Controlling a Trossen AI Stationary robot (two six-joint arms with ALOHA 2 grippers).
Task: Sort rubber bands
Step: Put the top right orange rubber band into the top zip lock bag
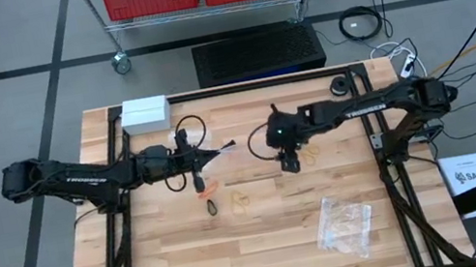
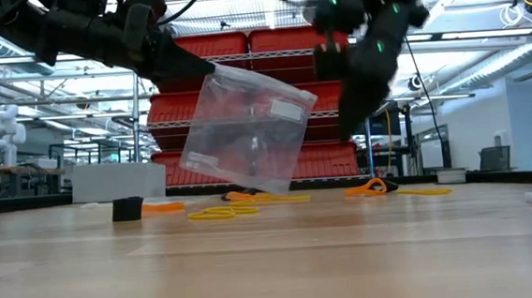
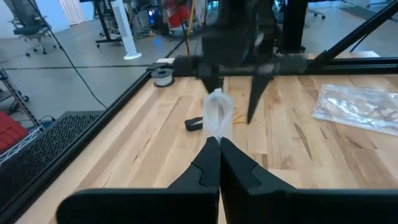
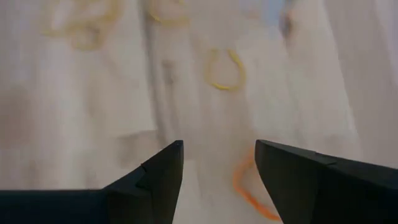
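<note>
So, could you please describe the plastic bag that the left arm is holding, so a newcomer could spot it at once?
Start at the wooden table and find the left gripper near its middle. Pinched in its shut fingers hangs a clear plastic bag, lifted off the wood. Unlike the other clear bag, which lies flat near the right front, this one is held in the air.

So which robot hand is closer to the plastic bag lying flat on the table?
Right. The right gripper hovers just up-table from the flat bag; the left gripper sits farther away, pinching another bag.
</note>
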